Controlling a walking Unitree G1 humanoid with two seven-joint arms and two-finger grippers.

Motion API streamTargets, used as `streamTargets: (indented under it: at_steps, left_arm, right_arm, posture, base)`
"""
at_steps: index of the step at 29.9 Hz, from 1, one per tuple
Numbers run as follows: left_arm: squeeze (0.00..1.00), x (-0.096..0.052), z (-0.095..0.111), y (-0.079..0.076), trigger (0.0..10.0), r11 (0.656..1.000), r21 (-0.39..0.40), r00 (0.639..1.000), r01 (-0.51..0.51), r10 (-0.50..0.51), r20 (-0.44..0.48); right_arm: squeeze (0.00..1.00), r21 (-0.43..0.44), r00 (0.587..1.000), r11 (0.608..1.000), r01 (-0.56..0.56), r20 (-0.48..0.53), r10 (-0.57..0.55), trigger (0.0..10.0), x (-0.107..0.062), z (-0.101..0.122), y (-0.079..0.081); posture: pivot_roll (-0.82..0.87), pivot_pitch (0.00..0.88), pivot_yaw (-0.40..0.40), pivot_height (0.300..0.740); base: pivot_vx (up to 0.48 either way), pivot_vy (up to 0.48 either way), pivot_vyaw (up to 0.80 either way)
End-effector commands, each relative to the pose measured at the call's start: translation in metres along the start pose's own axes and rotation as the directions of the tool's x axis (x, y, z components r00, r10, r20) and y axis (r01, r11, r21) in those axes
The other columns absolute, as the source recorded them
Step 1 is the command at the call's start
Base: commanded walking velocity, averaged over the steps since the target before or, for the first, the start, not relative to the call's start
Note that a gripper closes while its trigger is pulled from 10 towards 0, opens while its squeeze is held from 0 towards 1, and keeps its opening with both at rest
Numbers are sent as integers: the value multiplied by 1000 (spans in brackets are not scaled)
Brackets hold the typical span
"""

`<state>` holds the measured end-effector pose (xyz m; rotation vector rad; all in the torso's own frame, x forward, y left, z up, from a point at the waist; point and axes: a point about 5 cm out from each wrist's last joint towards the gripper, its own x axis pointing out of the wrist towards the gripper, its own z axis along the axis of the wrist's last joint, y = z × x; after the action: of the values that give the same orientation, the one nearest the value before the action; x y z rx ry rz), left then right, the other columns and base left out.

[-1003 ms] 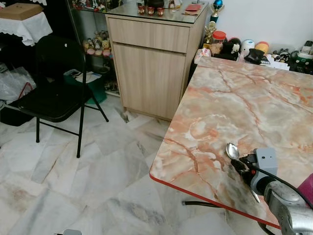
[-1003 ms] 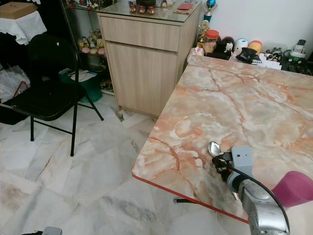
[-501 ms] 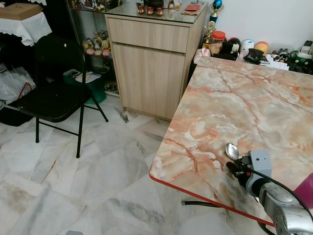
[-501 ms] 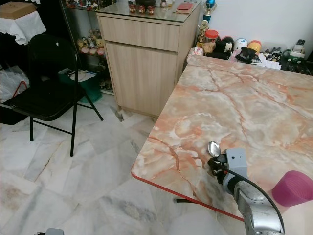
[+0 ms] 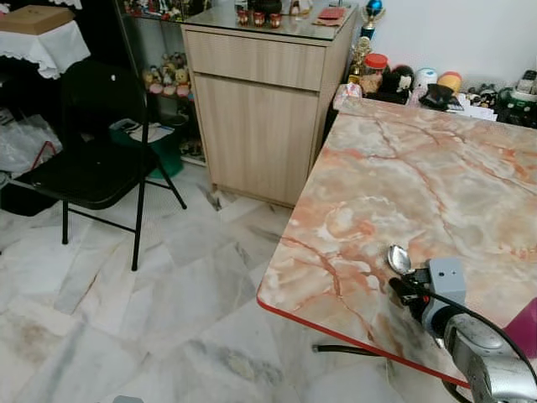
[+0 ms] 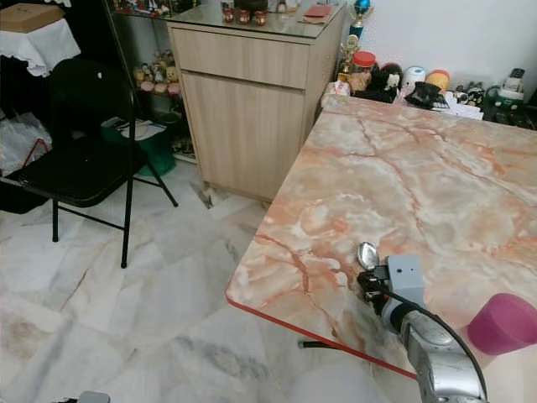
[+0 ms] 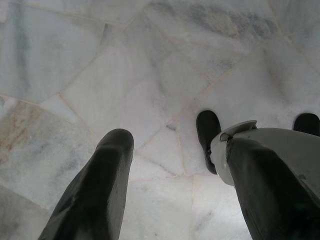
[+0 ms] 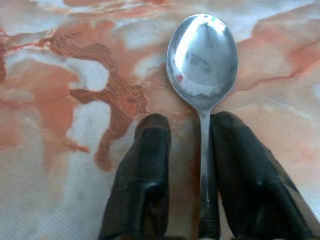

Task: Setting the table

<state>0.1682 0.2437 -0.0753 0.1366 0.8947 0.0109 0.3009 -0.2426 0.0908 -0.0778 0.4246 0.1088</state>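
— Right wrist view first: what lies under the right tool (image 8: pixel 187 142)?

— A shiny silver metal spoon (image 8: pixel 202 60), bowl up, lying flat on the glossy desk of orange, pink and cream marble pattern (image 8: pixel 65 75). Its thin handle runs back between the two black fingers (image 8: pixel 145 165). The fingers are parted, with a gap between one of them and the handle, while the other sits right beside it. Whether that one touches the handle, I cannot tell.

— And from the head camera?

— The spoon rests near the desk's near edge, which carries a red trim, not far from the corner closest to the room. The right tool is low over the desktop just behind it. A magenta plastic cup (image 6: pixel 502 322) stands on the desk further to the right, apart from the spoon.

— What about the room itself?

— White and grey marble floor tiles (image 5: pixel 168 294) laid in irregular pieces. A black folding chair (image 5: pixel 92 159) stands on them to the left. Beyond the desk's far corner stands a light wooden cabinet with a glass top (image 5: pixel 260 101), with small red items on it. Jars, figurines and other clutter (image 5: pixel 419 84) line the desk's far end against a white wall.

— And the left tool (image 7: pixel 170 165)?

— It hangs over the floor tiles, its black fingers spread wide with nothing between them; the robot's black feet (image 7: pixel 207 132) show below.
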Motion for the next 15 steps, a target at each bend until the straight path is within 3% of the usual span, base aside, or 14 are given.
streamTargets:
  at_steps: [1,15]
  left_arm:
    - [0,-3,-10,0,10000,1000,11,999,7,-7,-34]
    - [0,-4,-15,-1,10000,1000,1,998,12,-12,-54]
  right_arm:
    - [0,11,997,1000,23,-71,-22,0,-2,-17,-3]
    - [0,-8,998,1000,17,-68,-18,0,1,-16,0]
  posture:
    - [11,137,1,740]
    - [12,135,-3,740]
  base:
    - [0,0,0]
    - [0,0,0]
